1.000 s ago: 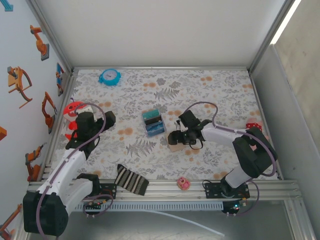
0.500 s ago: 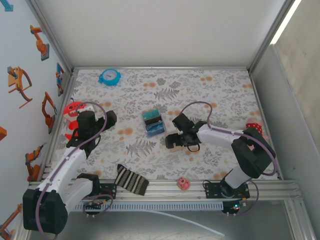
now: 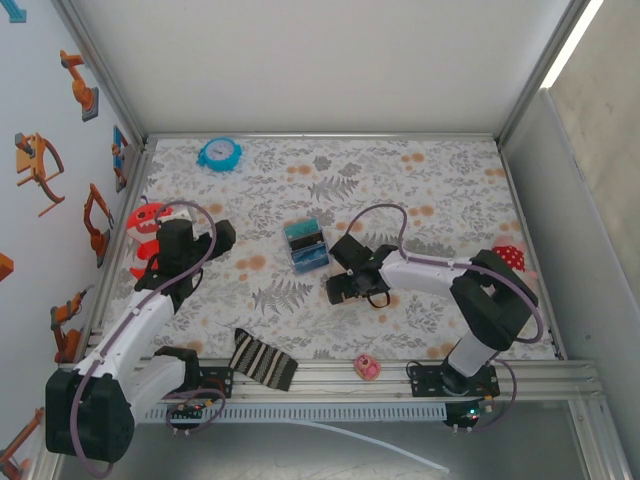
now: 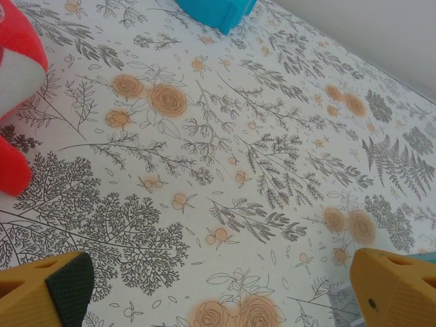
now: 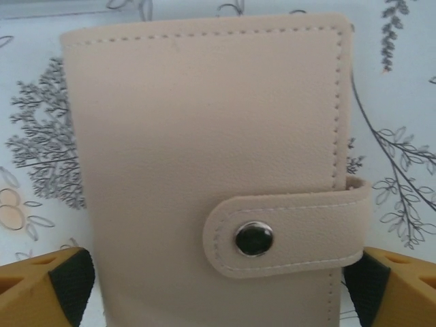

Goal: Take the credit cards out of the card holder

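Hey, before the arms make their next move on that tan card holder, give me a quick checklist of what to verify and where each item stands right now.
1. The card holder sits centred between the fingers of the right gripper: ok.
2. The snap strap is undone: not ok. It is fastened and the holder is closed.
3. The right grip is firm: cannot tell. The pads sit at the holder's edges, but contact is unclear.
4. The left gripper is free to help: ok. It is open with nothing between its fingers.
5. There are cards inside: cannot tell. The closed holder hides them.
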Robot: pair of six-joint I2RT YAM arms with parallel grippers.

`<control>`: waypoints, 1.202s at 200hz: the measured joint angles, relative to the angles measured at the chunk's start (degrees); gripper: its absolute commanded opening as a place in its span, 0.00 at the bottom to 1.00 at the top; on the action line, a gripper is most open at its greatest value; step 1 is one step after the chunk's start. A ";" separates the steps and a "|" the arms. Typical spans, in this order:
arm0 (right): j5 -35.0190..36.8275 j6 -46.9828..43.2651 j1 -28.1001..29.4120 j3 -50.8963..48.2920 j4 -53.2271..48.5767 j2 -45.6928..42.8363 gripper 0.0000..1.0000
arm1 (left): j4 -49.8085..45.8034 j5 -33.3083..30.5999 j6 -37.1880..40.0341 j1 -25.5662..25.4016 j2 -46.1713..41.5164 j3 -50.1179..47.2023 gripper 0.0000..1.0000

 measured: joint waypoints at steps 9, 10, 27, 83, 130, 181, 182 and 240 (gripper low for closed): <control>0.76 0.17 0.11 0.28 -0.46 0.28 0.80 | -0.02 -0.04 0.02 0.00 0.00 0.04 0.97; 0.94 0.28 0.13 0.33 -0.52 0.31 0.79 | -0.02 -0.07 0.02 0.00 0.02 0.04 0.97; 2.14 0.04 0.24 0.57 -0.85 0.57 0.63 | -0.17 -0.48 0.02 0.00 0.00 0.09 0.97; 2.97 0.22 0.28 -0.11 1.16 -1.25 0.43 | -2.36 -0.90 -0.42 0.00 0.00 1.31 0.97; 4.02 -0.72 0.31 -4.92 4.37 -6.51 0.41 | -4.44 -0.57 -1.84 -0.02 -0.17 3.85 0.97; 4.46 -4.28 0.31 -9.33 12.22 -15.45 0.40 | -4.63 3.58 -4.52 -1.09 -0.61 4.74 0.97; 4.46 -4.39 0.31 -9.42 12.61 -15.69 0.40 | -4.63 3.67 -4.57 -1.14 -0.61 4.74 0.97; 3.45 -8.41 0.42 -9.88 28.85 -18.18 0.39 | -0.76 12.17 -6.82 -7.13 1.09 5.68 0.97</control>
